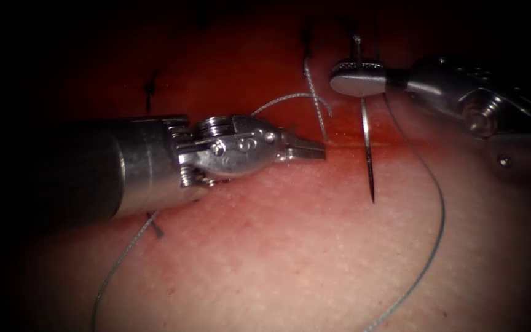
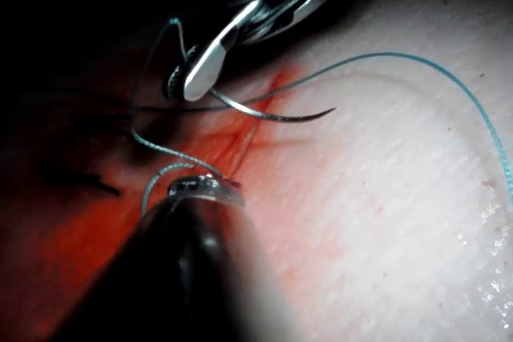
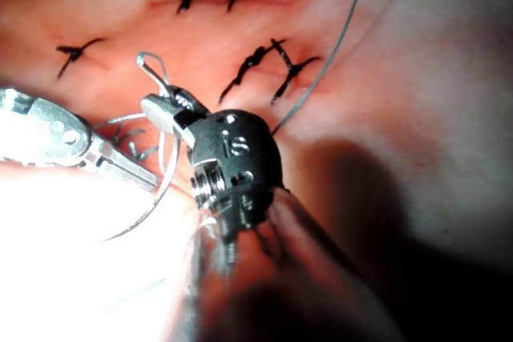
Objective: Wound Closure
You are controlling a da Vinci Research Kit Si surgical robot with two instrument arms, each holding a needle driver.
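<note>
My right tool point(image 1: 357, 79) reaches in from the right, jaws shut on the curved needle point(image 1: 367, 135) near its tail end. The needle hangs free above the tissue point(image 1: 290, 246), its tip pointing down just right of the left tool's tips. In the left wrist view the needle point(image 2: 272, 114) arcs clear of the surface under the right tool point(image 2: 188, 78). My left tool point(image 1: 314, 149) lies across from the left, jaws shut, with a straight strand of thread point(image 1: 316, 104) ending at its tips. More thread point(image 1: 440, 215) sweeps in a wide loop on the right.
Several finished dark stitches point(image 3: 264, 62) cross the closed part of the cut, and one stitch point(image 1: 150, 89) sits above the left shaft. Red fluid point(image 1: 339, 132) stains the tissue around the tool tips. A thread tail point(image 1: 118, 264) runs out lower left.
</note>
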